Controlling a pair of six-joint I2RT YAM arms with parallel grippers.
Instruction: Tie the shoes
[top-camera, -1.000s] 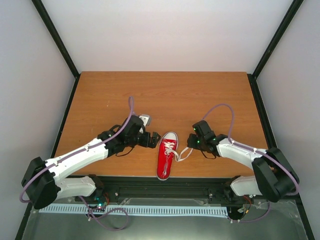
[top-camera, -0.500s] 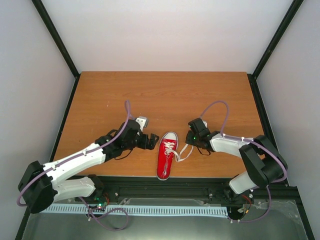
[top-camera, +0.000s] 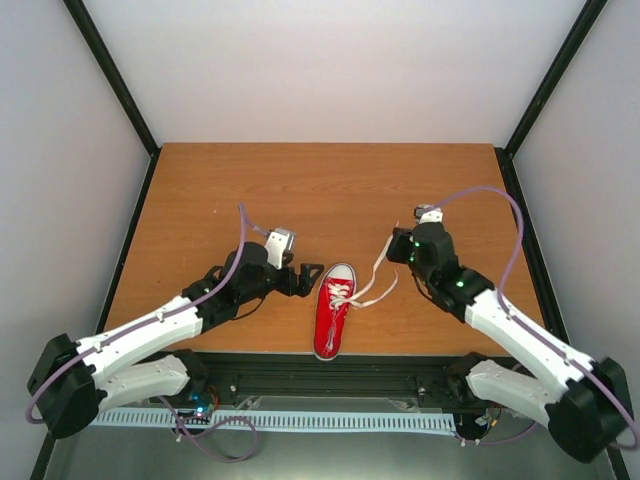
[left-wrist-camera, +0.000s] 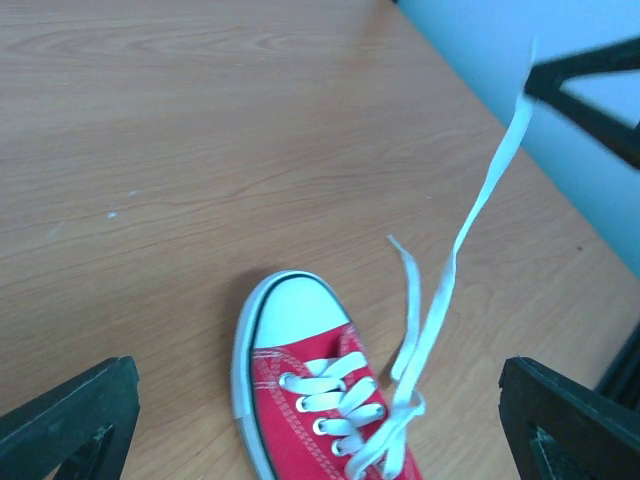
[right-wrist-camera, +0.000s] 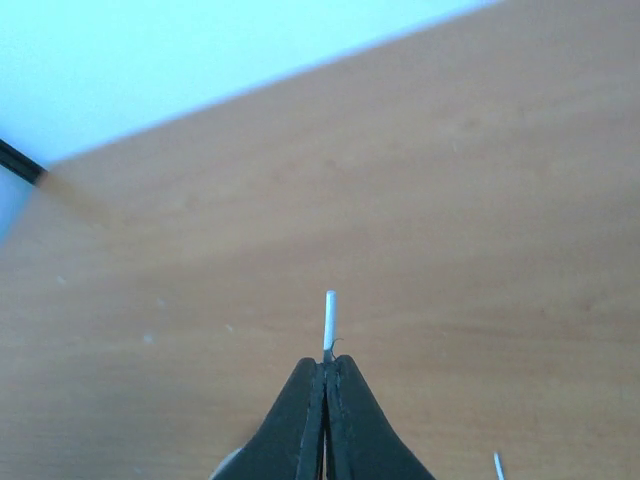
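Wooden table (top-camera: 330, 180) is filling the middle of the top view, w/ both arms reaching in from the bottom edge. Left arm (top-camera: 150, 330) is stretching from lower left toward centre; right arm (top-camera: 510, 325) is angling up from lower right. Red sneaker (top-camera: 333, 312) is sitting at lower centre of the top view, btwn the two arms and near the table's bottom edge, w/ its white toe cap (left-wrist-camera: 290, 310) pointing toward the top of the frame. In the left wrist view it is showing at bottom centre, toe up. Left gripper (top-camera: 311, 281) is hovering just left of the toe, jaws spread fully wide, gripping nothing. Its two black fingers (left-wrist-camera: 70, 420) are framing the shoe from the bottom corners of its wrist view. Right gripper (right-wrist-camera: 325, 375) is sitting up & right of the shoe in the top view, jaws pressed fully together on a white lace (left-wrist-camera: 470, 220). That lace is running from the eyelets diagonally to the upper right of the left wrist view, lifted off the wood. A second lace end (left-wrist-camera: 408, 290) is trailing loose beside it, right of the toe cap; can't tell if it's flat on the wood. Small lace tip (right-wrist-camera: 330, 312) is poking out just above the pinched fingertips at centre of the right wrist view.
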